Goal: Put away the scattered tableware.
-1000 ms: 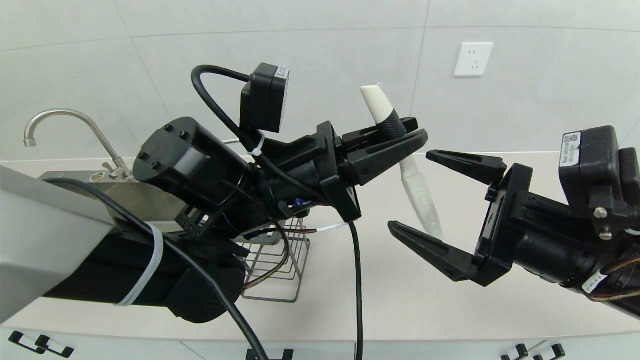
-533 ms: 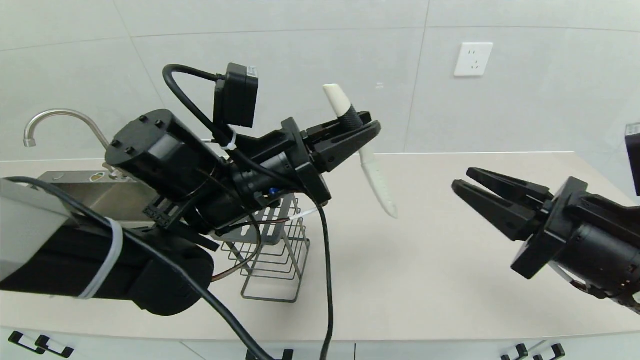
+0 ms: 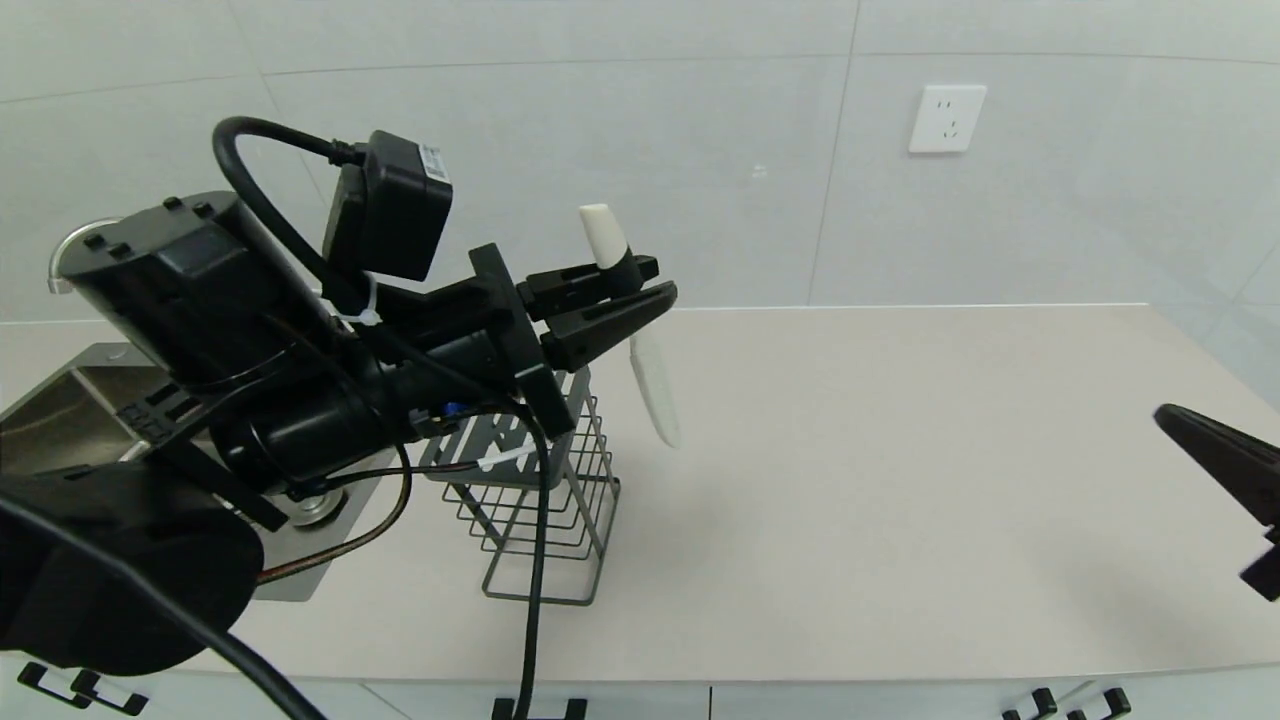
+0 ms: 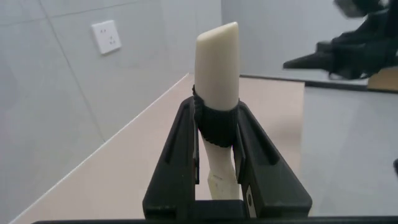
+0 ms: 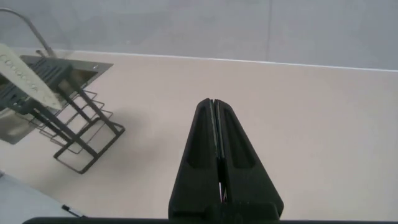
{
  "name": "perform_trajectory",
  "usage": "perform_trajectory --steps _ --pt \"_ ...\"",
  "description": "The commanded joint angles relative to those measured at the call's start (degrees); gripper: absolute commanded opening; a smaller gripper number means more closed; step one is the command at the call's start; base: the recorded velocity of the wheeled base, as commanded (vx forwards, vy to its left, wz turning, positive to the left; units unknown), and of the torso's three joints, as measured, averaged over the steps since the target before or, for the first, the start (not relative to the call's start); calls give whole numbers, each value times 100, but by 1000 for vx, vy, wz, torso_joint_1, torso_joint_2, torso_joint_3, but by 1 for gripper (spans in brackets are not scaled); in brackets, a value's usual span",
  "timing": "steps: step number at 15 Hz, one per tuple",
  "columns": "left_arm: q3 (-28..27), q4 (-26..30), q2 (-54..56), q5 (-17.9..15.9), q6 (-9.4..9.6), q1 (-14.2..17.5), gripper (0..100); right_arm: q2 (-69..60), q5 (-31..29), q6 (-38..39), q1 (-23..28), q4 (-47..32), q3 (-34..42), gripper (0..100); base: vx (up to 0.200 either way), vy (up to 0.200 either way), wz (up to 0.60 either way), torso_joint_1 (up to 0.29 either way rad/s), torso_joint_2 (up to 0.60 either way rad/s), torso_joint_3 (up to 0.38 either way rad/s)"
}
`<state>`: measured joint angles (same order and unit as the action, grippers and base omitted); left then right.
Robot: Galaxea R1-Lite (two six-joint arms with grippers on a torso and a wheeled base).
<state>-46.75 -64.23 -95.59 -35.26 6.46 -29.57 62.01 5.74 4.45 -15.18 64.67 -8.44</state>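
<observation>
1. Since the earlier frames, the left gripper (image 3: 660, 280) has been carried toward 9 o'clock in the head view, and the knife (image 3: 655, 385) with it. The right gripper (image 5: 213, 106) has been drawn back toward 3 o'clock.
2. The left gripper is seen clenched on the dark band of the knife's handle. The handle end points to 12 o'clock and the blade hangs toward 6 o'clock, slightly tilted.
3. The right gripper's fingers are pressed together with nothing held, well apart from the knife.
4. The blade tip is held in the air above the counter (image 3: 900, 450). The wire rack (image 3: 560, 500) stands at about 7 o'clock from the tip, and the knife is not yet inside it.
5. Only a narrow band is gripped, so the knife could be swung or let slip by a sharp move.
6. If the tip is lowered off-line, the rim wires could be struck or the rack missed. The light rack could then be pushed toward the sink (image 3: 60, 410) at 9 o'clock.
</observation>
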Motion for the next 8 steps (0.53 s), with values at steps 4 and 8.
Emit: perform_trajectory --steps 4,8 --pt "-431 60 110 54 83 83 0 -3802 428 -436 762 -1976 844 0 0 0 0 0 0 0" --pt "-431 420 313 203 312 198 0 -5630 287 -612 771 -4577 844 0 0 0 0 0 0 0"
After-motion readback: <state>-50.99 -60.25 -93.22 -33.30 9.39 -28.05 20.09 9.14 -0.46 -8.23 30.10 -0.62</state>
